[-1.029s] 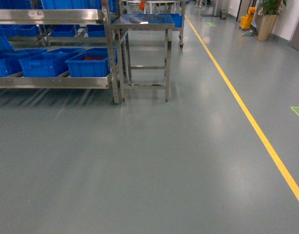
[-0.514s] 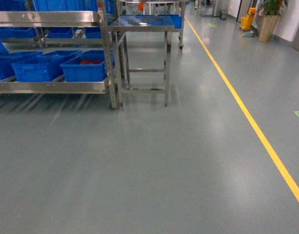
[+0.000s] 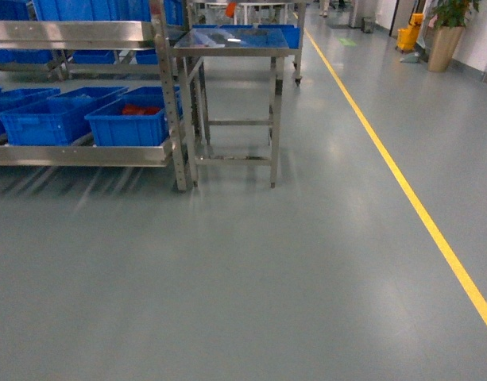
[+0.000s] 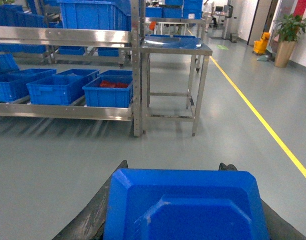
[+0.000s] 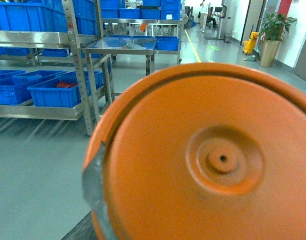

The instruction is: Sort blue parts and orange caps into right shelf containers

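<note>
1. Where the steel rack (image 3: 92, 36) stands at upper left in the head view, blue crates (image 3: 128, 123) are lined up on its lower shelf; the rightmost holds red pieces (image 3: 141, 110).
2. A blue part (image 4: 185, 207) fills the left wrist view, held between dark left gripper fingers (image 4: 95, 215).
3. An orange cap (image 5: 212, 160) fills the right wrist view; the right gripper holds it.
4. A steel table (image 3: 231, 40) stands just beside the rack on grey floor (image 3: 251, 278).

grey glossy floor (image 3: 251, 270), yellow line (image 3: 402, 186), steel table (image 3: 231, 40), potted plant (image 3: 448, 28).
</note>
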